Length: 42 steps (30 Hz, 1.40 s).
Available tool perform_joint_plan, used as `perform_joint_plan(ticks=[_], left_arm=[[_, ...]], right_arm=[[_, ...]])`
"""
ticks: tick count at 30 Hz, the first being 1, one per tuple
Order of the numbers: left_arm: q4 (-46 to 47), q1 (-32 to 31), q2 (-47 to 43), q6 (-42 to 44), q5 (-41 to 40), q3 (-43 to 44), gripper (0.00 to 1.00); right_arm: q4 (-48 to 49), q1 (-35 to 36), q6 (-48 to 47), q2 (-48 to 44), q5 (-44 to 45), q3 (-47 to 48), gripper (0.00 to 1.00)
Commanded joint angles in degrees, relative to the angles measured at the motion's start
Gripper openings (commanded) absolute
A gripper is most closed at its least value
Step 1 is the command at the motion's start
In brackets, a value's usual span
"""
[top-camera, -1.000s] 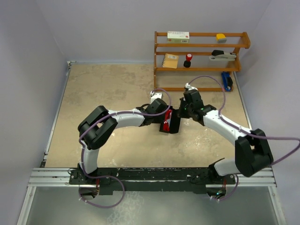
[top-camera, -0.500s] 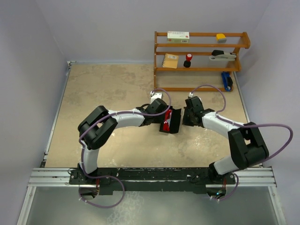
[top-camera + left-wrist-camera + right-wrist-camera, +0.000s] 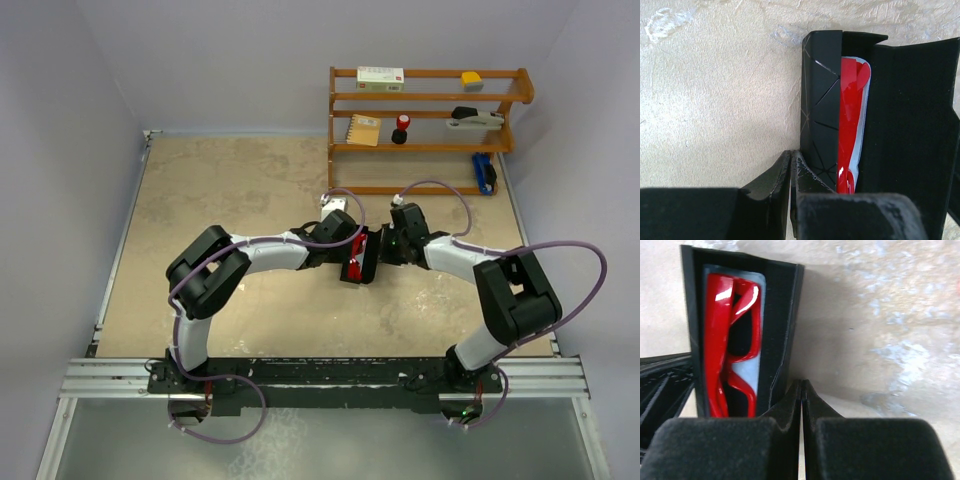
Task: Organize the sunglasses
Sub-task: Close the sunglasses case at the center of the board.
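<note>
Count: 1 pair red sunglasses [image 3: 717, 340], 1 black case [image 3: 820, 90], 1 light blue cloth [image 3: 747, 374]. 1 wooden rack [image 3: 430, 98] at the far right corner, 6 small items [image 3: 380, 78] on it.

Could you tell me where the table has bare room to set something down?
The widest bare patch of the table lies left, between the wall and the left arm. Another lies between the black case and the base rail. It is crowded around the case, where the left gripper and the right gripper meet.
</note>
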Motion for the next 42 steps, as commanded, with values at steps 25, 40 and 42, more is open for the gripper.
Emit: perform_joint_plan(ticks=[25,40,42], left_arm=[[-6.7,-0.8,-7.0,3.8,-4.5,4.0,0.0],[-4.5,-1.8,-7.5,1.2,-0.4,4.3,0.0],[-4.0,-1.8,-7.5,0.9,-0.4,3.5,0.0]], right_arm=[[2.1,6.2,1.3,-1.6,-2.6,3.7,0.0],[1.5,6.2,1.7,-1.3,-2.5,4.1,0.0],[1.6,6.2,1.8,-1.5,-2.5,4.0,0.0]])
